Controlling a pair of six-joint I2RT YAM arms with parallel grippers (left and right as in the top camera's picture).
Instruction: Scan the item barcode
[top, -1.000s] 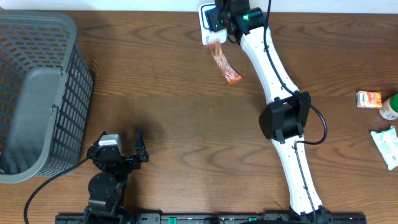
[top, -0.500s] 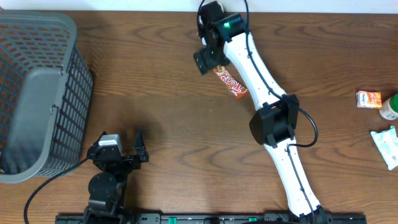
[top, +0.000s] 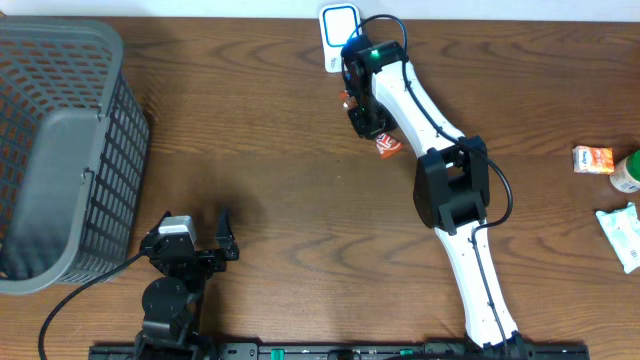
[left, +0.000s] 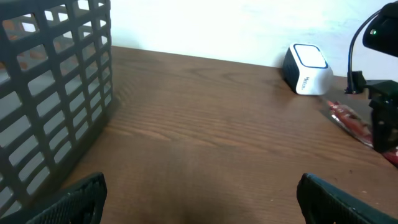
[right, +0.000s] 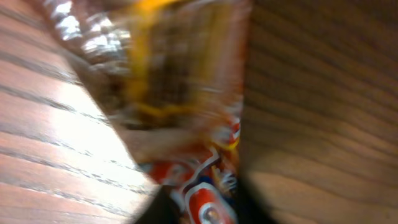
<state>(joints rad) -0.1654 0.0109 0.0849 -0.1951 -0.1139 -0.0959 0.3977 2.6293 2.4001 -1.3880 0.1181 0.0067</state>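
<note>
Overhead: right pincer (top: 364, 118) down over a red-orange foil snack wrapper (top: 388, 146) lying on the brown wooden tabletop (top: 250, 150), near the white blue-trimmed scanner (top: 338, 22); we cannot tell if it is clamped; left pincer (top: 225, 238) apart, idle. Risk, we judge: slippery foil slipping free, barcode crumpled.

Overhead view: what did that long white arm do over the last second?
The right gripper left the white scanner at the table's far edge and came back towards the robot, down onto the red snack wrapper. Whether it grips it yet is unclear. The wrapper seems to have slid slightly the same way. The basket, the open left gripper and the orange packet stayed put.
</note>
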